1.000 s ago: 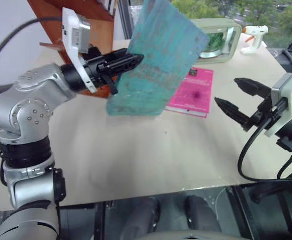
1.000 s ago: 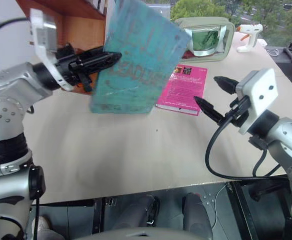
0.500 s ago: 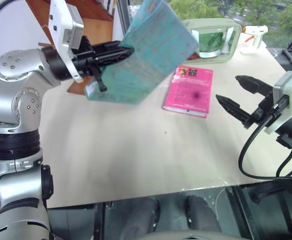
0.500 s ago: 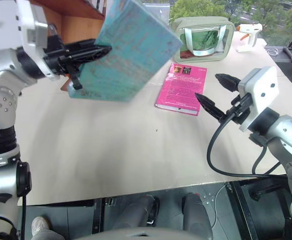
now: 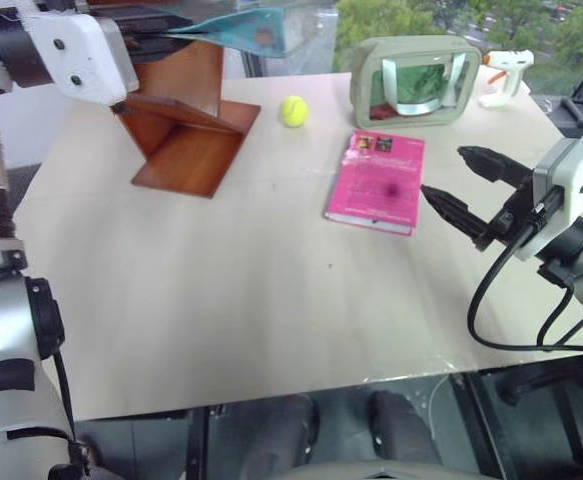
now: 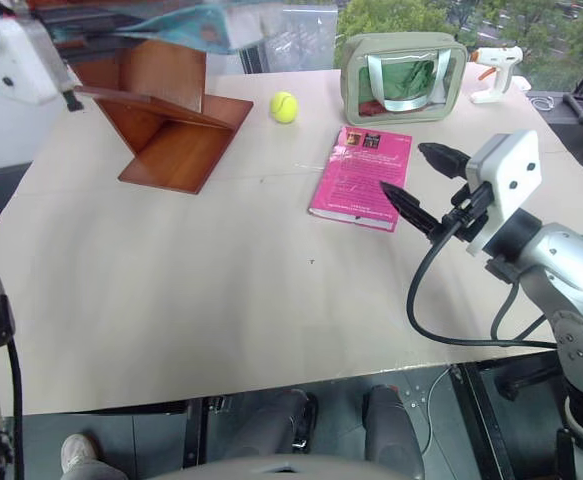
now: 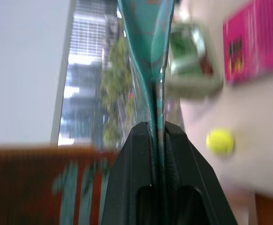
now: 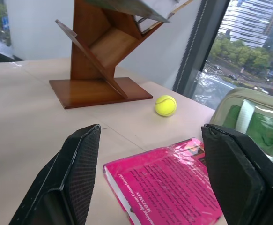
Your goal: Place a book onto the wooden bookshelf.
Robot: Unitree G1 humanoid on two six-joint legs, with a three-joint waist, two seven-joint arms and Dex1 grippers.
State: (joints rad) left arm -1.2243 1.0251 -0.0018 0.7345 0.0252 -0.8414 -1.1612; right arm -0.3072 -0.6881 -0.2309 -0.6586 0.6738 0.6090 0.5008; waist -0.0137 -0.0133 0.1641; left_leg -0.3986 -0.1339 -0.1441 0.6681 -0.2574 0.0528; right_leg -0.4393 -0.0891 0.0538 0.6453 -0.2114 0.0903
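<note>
The teal-green book (image 5: 233,24) is held up near level in front of the upper part of the reddish-brown wooden bookshelf (image 5: 185,132), which stands at the table's far left. My left gripper (image 7: 156,127) is shut on the book's edge (image 7: 148,51), and its fingers (image 5: 161,22) reach in from the left. Whether the book touches the shelf boards I cannot tell. My right gripper (image 5: 444,171) hovers open and holds nothing at the right side of the table, beside the pink book's near right corner.
A bright pink book (image 5: 379,182) lies flat right of centre. A yellow tennis ball (image 5: 292,110) sits behind it, near the shelf's base. A pale green pouch (image 5: 416,82) and a white glue gun (image 5: 505,74) stand at the back right.
My left arm has carried the teal book up and to the left, from tilted in front of the shelf to nearly flat in front of its upper part. The right gripper has stayed put.
</note>
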